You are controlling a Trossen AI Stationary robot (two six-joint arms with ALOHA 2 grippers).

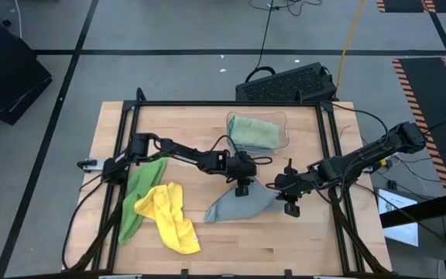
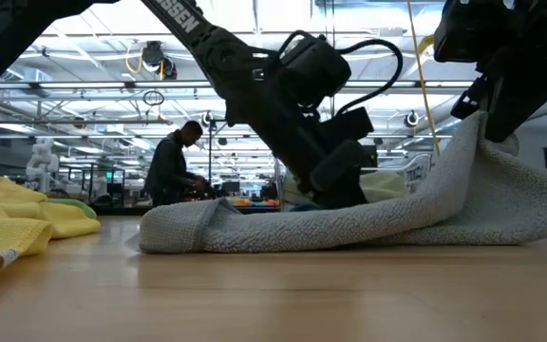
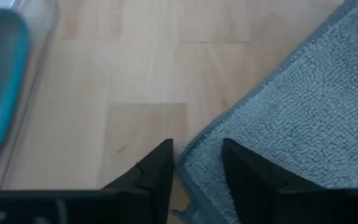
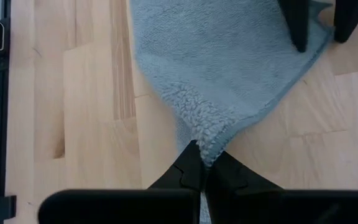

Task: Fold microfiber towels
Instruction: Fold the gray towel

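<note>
right end effector (image 4: 202, 163) pinched on grey towel (image 1: 238, 205) corner, lifted.

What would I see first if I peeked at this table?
Right in the middle, a grey towel is stretched between two dark robot arms. The right claw is shut on one corner and lifts it off the wood, and the left claw sits over the towel's edge, one finger on each side. Next you'd spot the yellow towel lying crumpled near the table's front left, beside a bright green towel.

"SSEN" — on arm (image 2: 218, 43)
</note>
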